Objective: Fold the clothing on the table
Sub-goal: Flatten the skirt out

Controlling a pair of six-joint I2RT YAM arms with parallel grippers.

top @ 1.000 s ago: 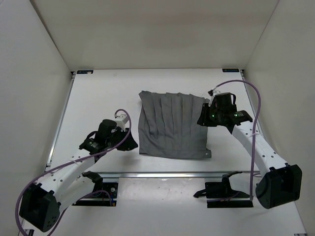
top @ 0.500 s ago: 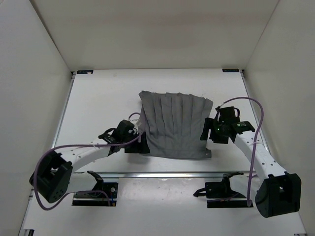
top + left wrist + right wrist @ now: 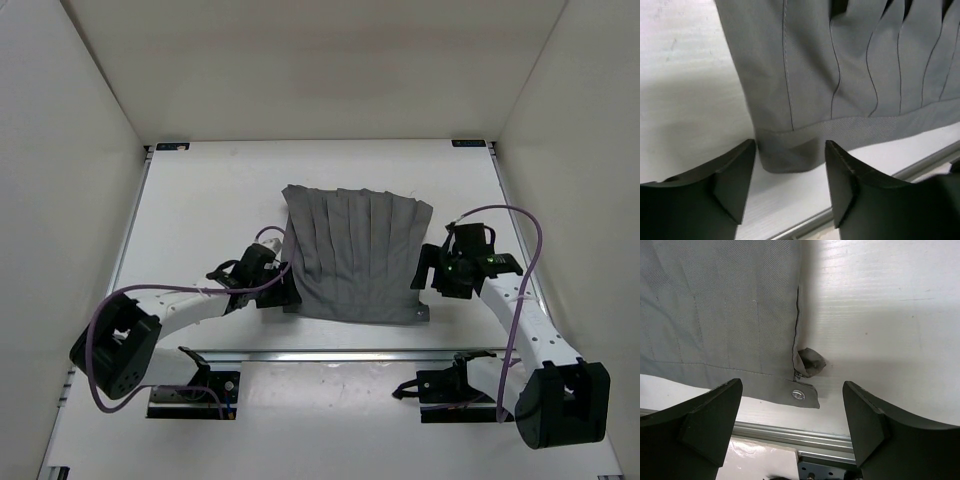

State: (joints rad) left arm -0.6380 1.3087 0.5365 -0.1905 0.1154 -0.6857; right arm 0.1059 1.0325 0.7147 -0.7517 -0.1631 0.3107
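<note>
Grey pleated clothing [image 3: 355,255] with a silvery button [image 3: 797,394] lies on the table [image 3: 200,190].

Two arms at work: the left arm [image 3: 175,308] and the right arm [image 3: 522,312] fold low from their bases and reach inward toward each other. The left end effector [image 3: 280,290] points right, its dark fingers [image 3: 732,175] parted with a clear gap between them. The right end effector [image 3: 428,272] points left with its jaws spread wider, a finger at each edge of its wrist view. Neither grips anything. A purple cable [image 3: 521,218] arches over the right wrist.
</note>
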